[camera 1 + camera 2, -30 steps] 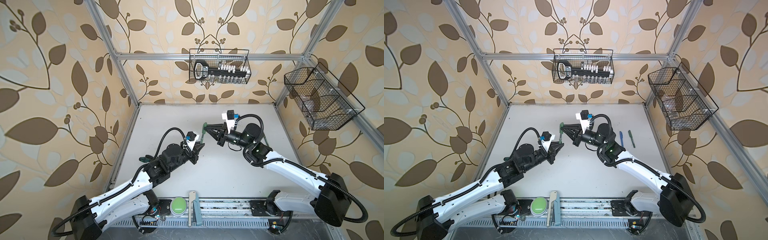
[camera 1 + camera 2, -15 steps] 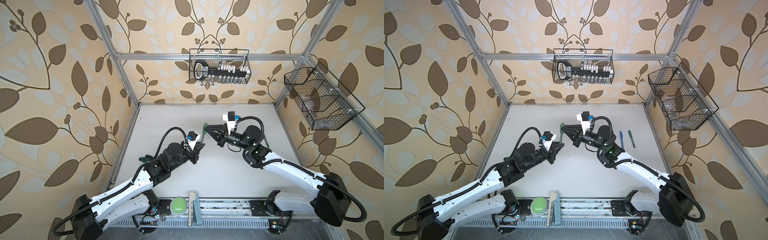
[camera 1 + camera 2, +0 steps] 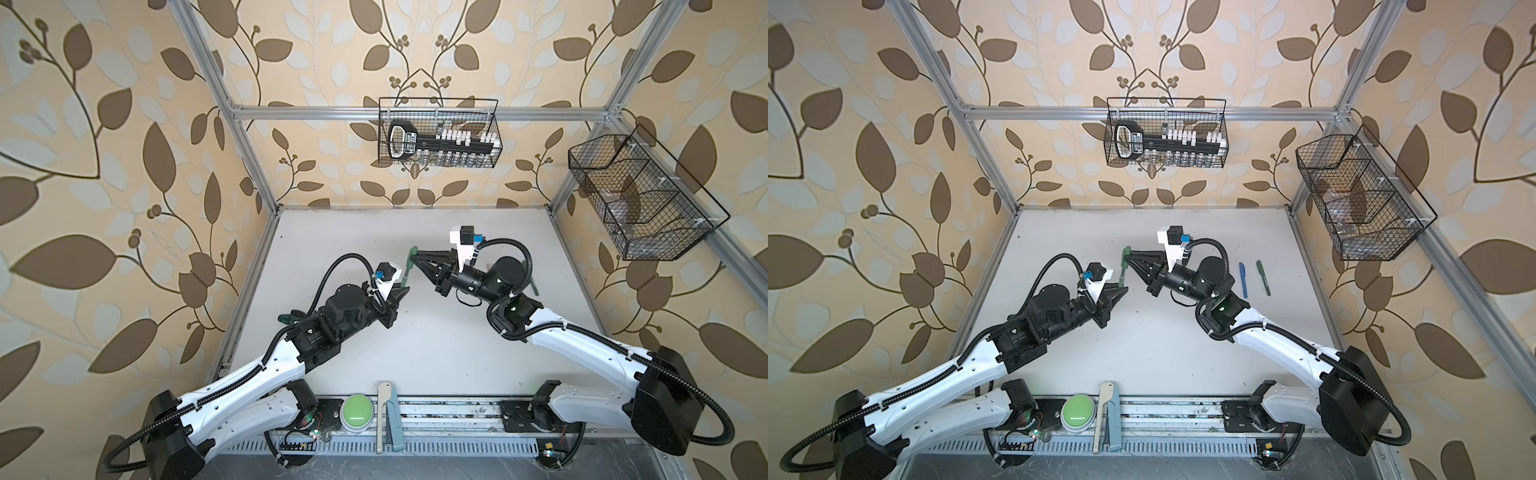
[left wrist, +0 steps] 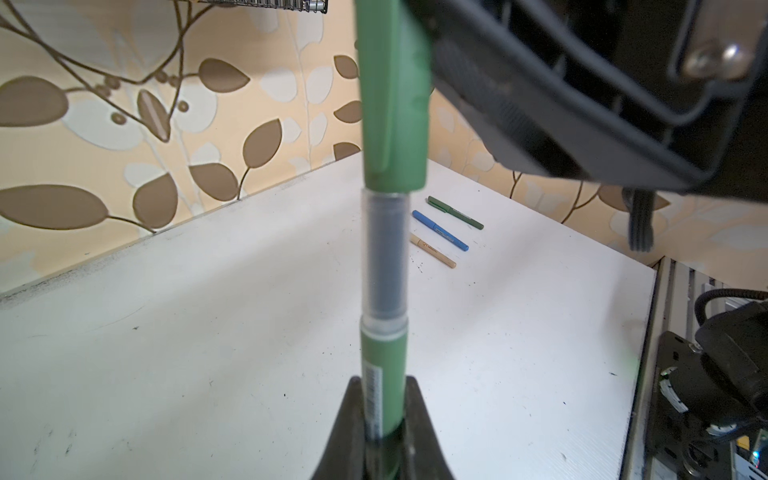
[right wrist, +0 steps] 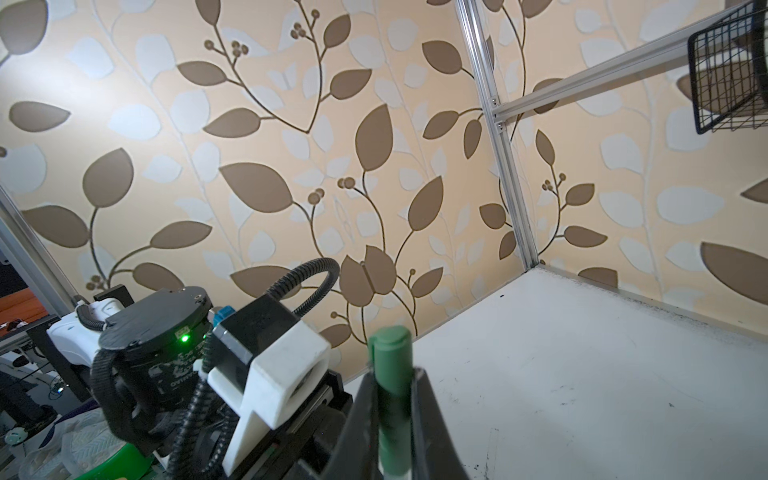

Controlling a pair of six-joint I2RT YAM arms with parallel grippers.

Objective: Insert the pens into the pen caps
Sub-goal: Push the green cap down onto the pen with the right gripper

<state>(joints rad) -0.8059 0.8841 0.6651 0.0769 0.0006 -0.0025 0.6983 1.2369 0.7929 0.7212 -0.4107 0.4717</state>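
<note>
You are on the push-together step for what looks like the last pen. Your left claw [image 4: 382, 388] is squeezed shut on the bottom end of the green pen [image 4: 384, 266] and holds it up in the air, above the middle of the white table [image 4: 166, 332]. Your right claw [image 5: 392, 376] is pinched tight on the green cap [image 4: 394, 104], right above the pen. In the left wrist view, the cap sits in line with the pen and covers its tip. The clear part of the pen still shows below the cap, so I think it needs one more straight push. Keep the pen and cap in one line, press them together gently, and only then let the cap go. The blue pen [image 4: 440, 230], the tan pen [image 4: 432, 250] and the other green pen [image 4: 455, 212] lie side by side on the table, well away from the claws. They look capped, but they are too small to be sure. Since a second ago almost nothing has changed: both arms are in nearly the same spots and both claws still hold the same things.
</note>
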